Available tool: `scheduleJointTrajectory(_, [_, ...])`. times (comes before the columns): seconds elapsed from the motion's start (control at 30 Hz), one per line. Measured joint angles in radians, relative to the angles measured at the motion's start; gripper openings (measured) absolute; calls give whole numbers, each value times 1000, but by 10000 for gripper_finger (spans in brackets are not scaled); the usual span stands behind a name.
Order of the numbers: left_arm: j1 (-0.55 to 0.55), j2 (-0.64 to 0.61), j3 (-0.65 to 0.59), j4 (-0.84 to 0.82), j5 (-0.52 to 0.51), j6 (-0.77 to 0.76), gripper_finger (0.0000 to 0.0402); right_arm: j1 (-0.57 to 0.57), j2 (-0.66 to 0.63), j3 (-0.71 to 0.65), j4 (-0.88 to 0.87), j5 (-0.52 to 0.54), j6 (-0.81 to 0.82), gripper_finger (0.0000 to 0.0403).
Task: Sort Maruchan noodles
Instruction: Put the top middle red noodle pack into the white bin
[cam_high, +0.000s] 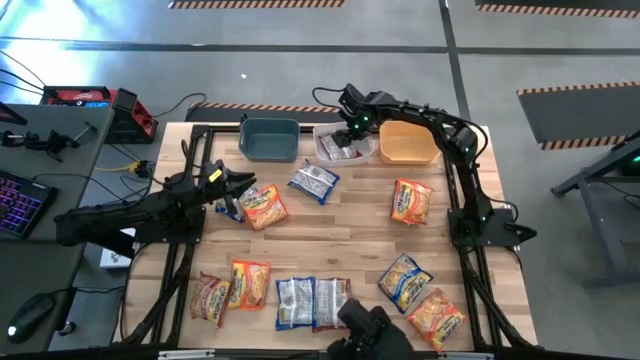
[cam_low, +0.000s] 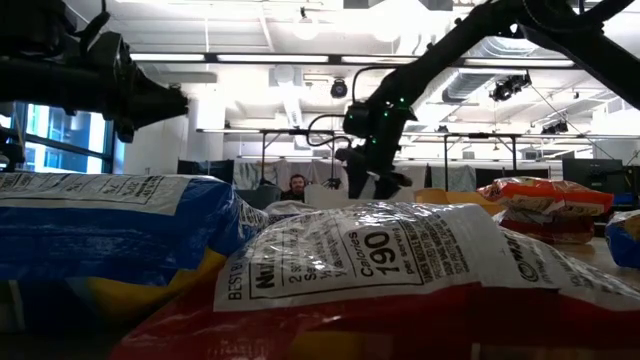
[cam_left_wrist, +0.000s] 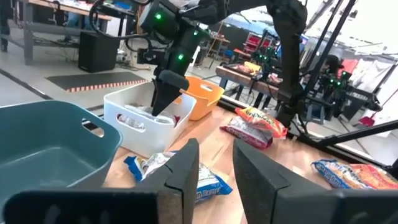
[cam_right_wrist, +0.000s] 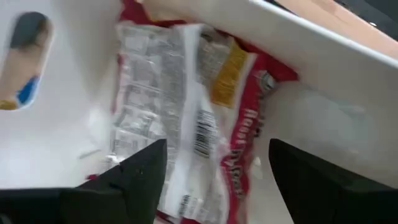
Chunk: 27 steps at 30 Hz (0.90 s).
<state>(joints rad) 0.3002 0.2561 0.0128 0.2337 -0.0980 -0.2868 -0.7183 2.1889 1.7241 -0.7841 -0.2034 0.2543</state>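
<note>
My right gripper (cam_high: 346, 133) hangs open over the white bin (cam_high: 322, 133) at the table's far edge. In the right wrist view its fingers (cam_right_wrist: 214, 183) stand apart above a white-maroon noodle packet (cam_right_wrist: 186, 106) lying flat on the bin's floor, touching nothing that shows. My left gripper (cam_high: 240, 192) is open and empty left of centre, beside an orange-red packet (cam_high: 263, 206). Its wrist view (cam_left_wrist: 214, 177) looks past a blue-and-white packet (cam_left_wrist: 171, 169) toward the bins. Several more packets lie flat along the near edge (cam_high: 295, 302) and on the right (cam_high: 411, 201).
A dark-blue bin (cam_high: 270, 138) stands left of the white bin and an orange bin (cam_high: 407, 143) right of it, all along the far edge. A blue-white packet (cam_high: 314, 182) lies mid-table. A person (cam_low: 296, 186) sits far behind the table.
</note>
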Motion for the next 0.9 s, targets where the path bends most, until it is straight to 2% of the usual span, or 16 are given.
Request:
scheduleJointTrajectory(0.13, [0, 4, 0, 4, 0, 0, 94, 0, 2, -1, 7, -11, 10, 253])
scheduleJointTrajectory(0.4, [1, 4, 0, 4, -1, 0, 88, 12, 5, -2, 15, 21, 2, 182])
scheduleJointTrajectory(0.63, [1, 4, 0, 3, -1, 1, 82, 15, 6, -3, 17, 56, -12, 106])
scheduleJointTrajectory(0.83, [1, 4, 0, 3, -2, 1, 73, 17, 9, -5, 35, 18, -58, 18])
scheduleJointTrajectory(0.9, [1, 4, 0, 3, -3, 1, 69, 18, 8, -5, 40, 18, -78, 8])
